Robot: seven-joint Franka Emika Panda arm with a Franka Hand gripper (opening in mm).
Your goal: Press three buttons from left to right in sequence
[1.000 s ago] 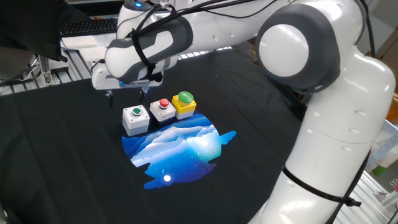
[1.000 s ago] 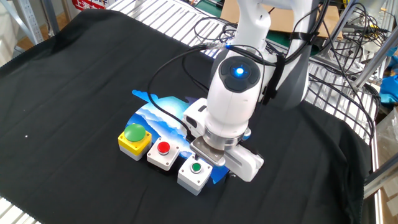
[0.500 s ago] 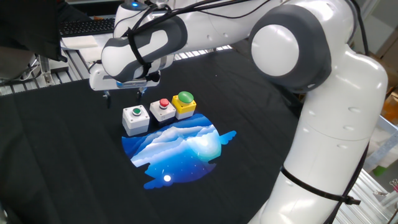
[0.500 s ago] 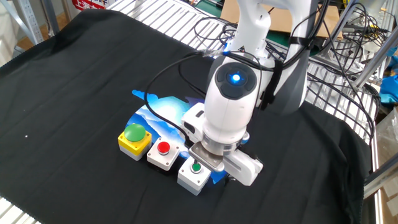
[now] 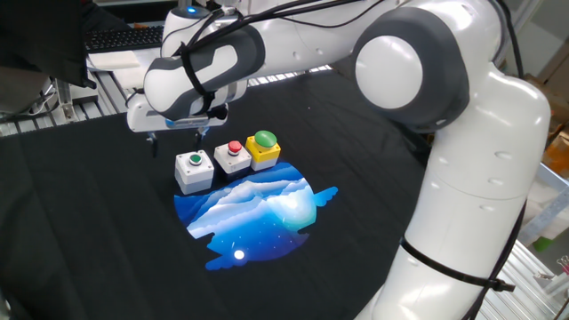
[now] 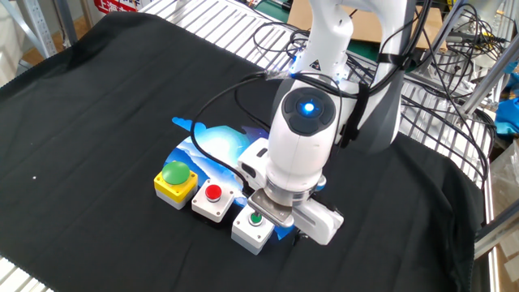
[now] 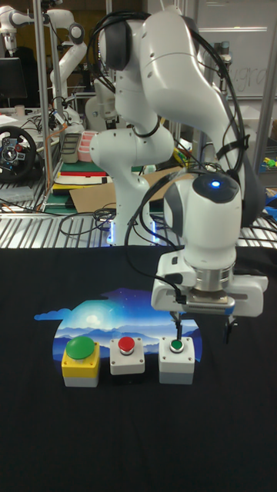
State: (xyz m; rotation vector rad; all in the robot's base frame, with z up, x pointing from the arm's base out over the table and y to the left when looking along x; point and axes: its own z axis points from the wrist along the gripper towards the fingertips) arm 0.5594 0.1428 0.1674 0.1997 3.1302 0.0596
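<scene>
Since a second ago the wrist has drifted slightly toward the row of switches; the boxes themselves sit unchanged.

Gripper (image 7: 203, 332) hangs low over the black cloth (image 5: 80, 222), fingers pointing down. Two fingertips show with a wide gap between them, so the pincer is spread open and holds nothing. In the tall fixed view one fingertip (image 7: 179, 336) stands right over the small green button, close above it or touching; contact cannot be told. The other fingertip hangs off past the box's outer side, over bare cloth.

Three switches sit in a tight row, with gaps between them, on the cloth at the edge of a blue printed patch (image 5: 258, 213):
- grey box with small green button (image 5: 194, 170), at the end of the row next to the gripper; seen also in the other fixed view (image 6: 255, 226), partly under the wrist.
- grey box with red button (image 5: 234, 156), middle.
- yellow box with large green dome (image 5: 263, 148), far end from the gripper.

In one fixed view the gripper (image 5: 177, 146) shows just behind the green-button box, fingertips dark and thin. The wrist carries a lit blue light (image 6: 306, 106). White arm (image 5: 462, 160) arches over the table from the side. Cables (image 6: 438, 40) and a slatted metal surface (image 6: 203, 20) lie beyond the cloth.
</scene>
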